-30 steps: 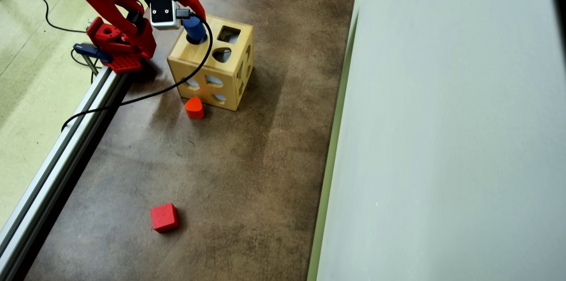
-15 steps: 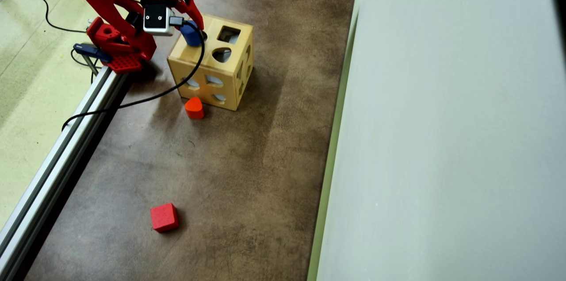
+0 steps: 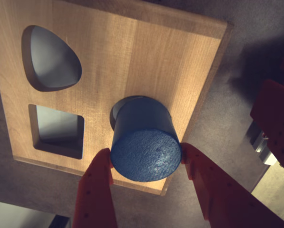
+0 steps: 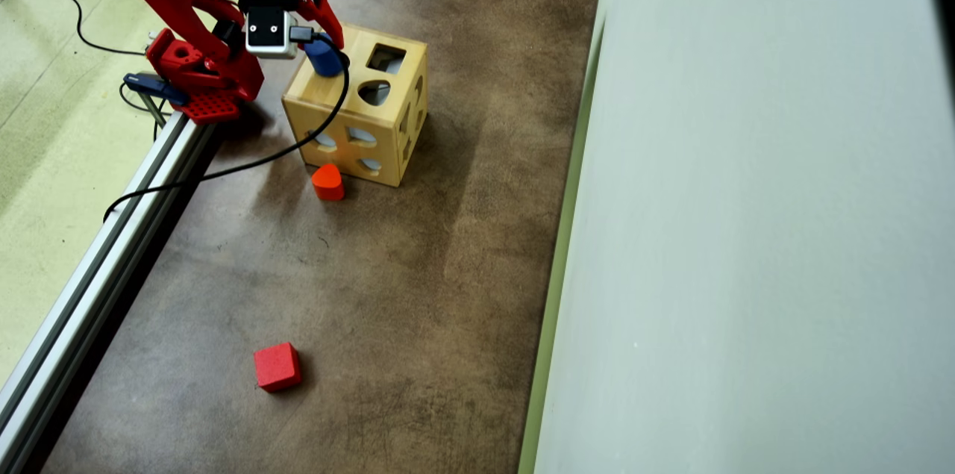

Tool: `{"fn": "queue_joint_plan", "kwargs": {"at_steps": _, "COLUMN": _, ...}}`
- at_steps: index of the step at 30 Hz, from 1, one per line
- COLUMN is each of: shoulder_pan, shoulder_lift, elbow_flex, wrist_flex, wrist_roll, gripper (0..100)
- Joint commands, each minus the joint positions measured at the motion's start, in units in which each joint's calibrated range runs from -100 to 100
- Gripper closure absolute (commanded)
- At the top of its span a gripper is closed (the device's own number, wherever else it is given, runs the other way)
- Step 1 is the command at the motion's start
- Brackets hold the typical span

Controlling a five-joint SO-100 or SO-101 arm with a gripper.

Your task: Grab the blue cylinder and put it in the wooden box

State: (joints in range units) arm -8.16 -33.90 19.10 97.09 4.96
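The hand (image 3: 145, 156) grips the blue cylinder (image 3: 144, 140), one red finger (image 3: 96, 187) pressed to each side of its upper part, in the wrist view. The cylinder stands tilted over the round hole in the top face of the wooden box (image 3: 132, 57), its lower end at the hole's mouth and its grainy flat end facing the camera. A dark crescent of the hole shows on the cylinder's left side in that view, so the block is not square to the opening; how far it has entered cannot be told.

On the same top face, to the left of the cylinder in the wrist view, lie a rounded cut-out (image 3: 51, 59) and below it a square cut-out (image 3: 58, 128), both open and showing a pale interior.

In the overhead view the wooden box (image 4: 365, 119) sits on the brown worktop (image 4: 418, 295) near its far left part, and the blue cylinder (image 4: 324, 60) is at the box's top corner nearest the arm. The red arm (image 4: 186, 4) reaches over from the left, with its base (image 4: 201, 82) just beside the box at the worktop's edge. A white camera block (image 4: 267, 32) rides on the wrist, and a black cable (image 4: 246, 160) runs from it past the box's left side and off the worktop.

A red-orange rounded block (image 4: 327, 182) stands just beside the box's near face, whether touching cannot be told. A red cube (image 4: 277, 367) lies well apart from the box, toward the near edge of the worktop. An aluminium rail (image 4: 97, 272) runs along the worktop's left side.
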Motion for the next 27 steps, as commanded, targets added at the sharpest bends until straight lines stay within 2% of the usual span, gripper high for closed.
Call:
{"fn": "queue_joint_plan", "kwargs": {"at_steps": 1, "shoulder_pan": -0.39, "shoulder_lift": -1.47, "elbow_flex": -0.31, "wrist_flex": 0.49, "wrist_roll": 0.34, "gripper": 81}}
{"fn": "queue_joint_plan", "kwargs": {"at_steps": 11, "shoulder_pan": 0.36, "shoulder_lift": -1.39, "elbow_flex": -0.94, "wrist_flex": 0.49, "wrist_roll": 0.29, "gripper": 80}}
{"fn": "queue_joint_plan", "kwargs": {"at_steps": 18, "shoulder_pan": 0.36, "shoulder_lift": -1.47, "elbow_flex": -1.03, "wrist_flex": 0.49, "wrist_roll": 0.24, "gripper": 70}}
{"fn": "queue_joint_plan", "kwargs": {"at_steps": 27, "shoulder_pan": 0.36, "shoulder_lift": -2.92, "elbow_flex": -2.73, "wrist_flex": 0.49, "wrist_roll": 0.24, "gripper": 69}}
